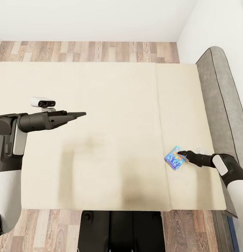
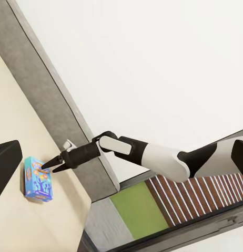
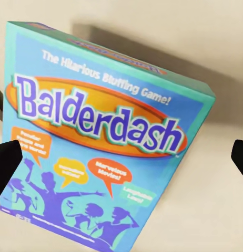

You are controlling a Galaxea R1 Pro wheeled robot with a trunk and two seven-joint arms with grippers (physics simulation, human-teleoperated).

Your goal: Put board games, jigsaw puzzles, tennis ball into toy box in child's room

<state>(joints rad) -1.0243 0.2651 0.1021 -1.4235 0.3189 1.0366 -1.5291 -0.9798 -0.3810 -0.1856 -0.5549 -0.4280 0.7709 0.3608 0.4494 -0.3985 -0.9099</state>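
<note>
Right hand (image 1: 183, 154) spread over blue game (image 1: 174, 158) on bed (image 1: 100, 105); centre fingers across box edges b4 closing.

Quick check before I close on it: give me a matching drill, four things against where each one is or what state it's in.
1. blue board game
2. right end effector
3. left end effector
4. bed

a. open, at the box
b. held out over bare mattress
c. cream, seam on it
d. lying on the bed near its right edge

Pairs: 1-d, 2-a, 3-b, 4-c
</note>
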